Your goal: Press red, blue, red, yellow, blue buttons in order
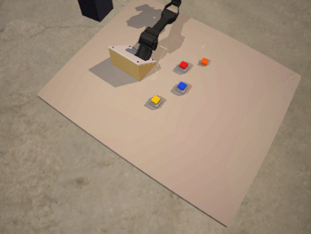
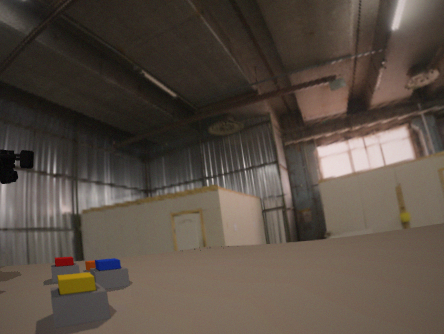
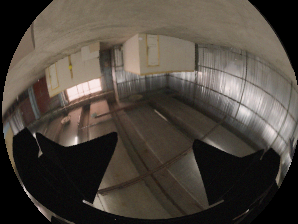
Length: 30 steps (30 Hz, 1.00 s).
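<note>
Three buttons on grey bases sit on the tan board: the red button (image 1: 183,64) farthest back, the blue button (image 1: 182,85) in front of it, and the yellow button (image 1: 155,99) nearest the front left. They also show low at the left of the exterior view: red (image 2: 64,261), blue (image 2: 107,264), yellow (image 2: 76,282). The arm rises from its base and leaves the top of the top view. In the wrist view my gripper (image 3: 157,141) is open and empty, with its fingers wide apart and pointing at the hall's ceiling, well above the buttons.
An orange block (image 1: 204,62) (image 2: 90,265) lies just right of the red button and shows behind the blue one. The arm's wooden base (image 1: 131,63) stands left of the buttons. A dark box (image 1: 95,8) stands off the board at the back left.
</note>
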Motion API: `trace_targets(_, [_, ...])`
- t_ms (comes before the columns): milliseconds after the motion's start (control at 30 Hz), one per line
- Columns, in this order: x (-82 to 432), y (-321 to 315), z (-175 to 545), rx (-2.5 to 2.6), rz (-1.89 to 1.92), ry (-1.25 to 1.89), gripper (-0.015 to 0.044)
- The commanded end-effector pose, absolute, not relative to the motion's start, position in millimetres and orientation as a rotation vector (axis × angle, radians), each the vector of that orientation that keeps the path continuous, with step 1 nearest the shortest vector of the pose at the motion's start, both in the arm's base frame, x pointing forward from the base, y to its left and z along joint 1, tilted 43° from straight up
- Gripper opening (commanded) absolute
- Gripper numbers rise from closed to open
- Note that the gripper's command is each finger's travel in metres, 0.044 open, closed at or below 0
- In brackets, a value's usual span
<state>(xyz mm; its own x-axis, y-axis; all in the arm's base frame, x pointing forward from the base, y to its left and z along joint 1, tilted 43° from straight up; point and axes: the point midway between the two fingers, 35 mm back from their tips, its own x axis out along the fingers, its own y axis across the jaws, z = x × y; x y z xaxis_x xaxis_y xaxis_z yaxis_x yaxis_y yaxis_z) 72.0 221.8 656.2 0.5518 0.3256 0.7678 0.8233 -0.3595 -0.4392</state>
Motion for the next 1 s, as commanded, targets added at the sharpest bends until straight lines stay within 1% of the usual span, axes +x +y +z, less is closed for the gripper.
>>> trace_targets(0, [71.2,214.0,658.8,-1.903,-0.735,-0.921,0.04])
trace_targets(33, [69.5,190.3,665.5,-1.83,-0.748,-0.889,0.04])
trace_targets(67, [68.6,150.3,673.4,-1.711,-0.762,-0.833,0.04])
trace_targets(233, [74.5,72.4,676.6,-1.484,-0.767,-0.715,0.04])
trace_targets(433, [107.1,-54.6,643.3,-1.101,-0.714,-0.476,0.04])
trace_targets(567, [141.2,-123.6,594.4,-0.854,-0.639,-0.295,0.04])
trace_targets(700, [178.2,-171.1,529.9,-0.626,-0.539,-0.102,0.04])
trace_targets(833, [213.3,-195.6,453.3,-0.405,-0.416,0.106,0.04])
trace_targets(967, [241.0,-195.4,368.9,-0.186,-0.266,0.334,0.04])
